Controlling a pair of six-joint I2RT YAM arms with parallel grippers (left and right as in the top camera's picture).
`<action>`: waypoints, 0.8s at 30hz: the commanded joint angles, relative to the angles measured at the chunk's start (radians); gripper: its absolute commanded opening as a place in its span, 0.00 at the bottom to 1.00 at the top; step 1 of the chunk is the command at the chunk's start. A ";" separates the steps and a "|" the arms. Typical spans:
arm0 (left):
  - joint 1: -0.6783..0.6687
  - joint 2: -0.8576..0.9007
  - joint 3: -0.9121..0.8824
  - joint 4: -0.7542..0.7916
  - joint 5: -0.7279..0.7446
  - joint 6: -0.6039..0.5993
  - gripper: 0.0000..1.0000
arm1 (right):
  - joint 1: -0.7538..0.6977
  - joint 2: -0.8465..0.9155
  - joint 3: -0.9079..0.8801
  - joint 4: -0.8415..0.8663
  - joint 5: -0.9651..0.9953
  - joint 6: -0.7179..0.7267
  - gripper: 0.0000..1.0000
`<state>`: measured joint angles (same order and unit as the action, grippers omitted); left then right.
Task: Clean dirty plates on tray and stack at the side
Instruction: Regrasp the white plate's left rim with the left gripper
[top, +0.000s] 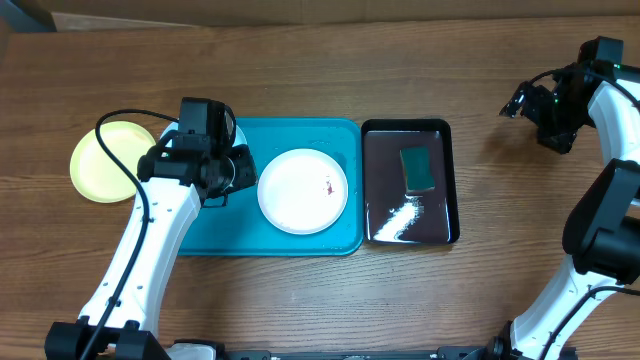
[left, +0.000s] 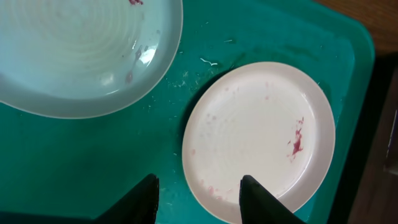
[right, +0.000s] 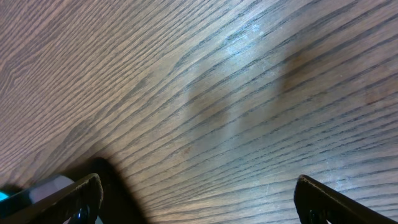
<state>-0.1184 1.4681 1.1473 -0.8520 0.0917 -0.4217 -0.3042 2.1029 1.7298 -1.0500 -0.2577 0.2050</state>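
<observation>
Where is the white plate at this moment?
In the overhead view the white plate lies on the right half of the teal tray, just left of the black tray; the left wrist view shows the light blue plate beside it.

There are three small round plastic plates: one yellow-green plate (top: 100, 162), one light blue plate (left: 81, 56) and one white plate (top: 302, 190). There are two rectangular trays: one large teal plastic tray (top: 300, 135) and one smaller glossy black tray (top: 385, 160). There is one green rectangular sponge (top: 417, 168).
</observation>
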 joint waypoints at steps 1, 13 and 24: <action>-0.010 0.060 -0.001 -0.016 -0.020 0.057 0.42 | 0.001 -0.018 0.020 0.003 0.003 -0.003 1.00; -0.067 0.333 -0.002 0.093 -0.021 0.078 0.31 | 0.001 -0.018 0.020 0.002 0.003 -0.003 1.00; -0.066 0.381 -0.002 0.105 -0.064 0.079 0.20 | 0.001 -0.018 0.020 0.002 0.003 -0.003 1.00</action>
<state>-0.1837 1.8328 1.1458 -0.7471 0.0608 -0.3565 -0.3042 2.1029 1.7298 -1.0496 -0.2577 0.2050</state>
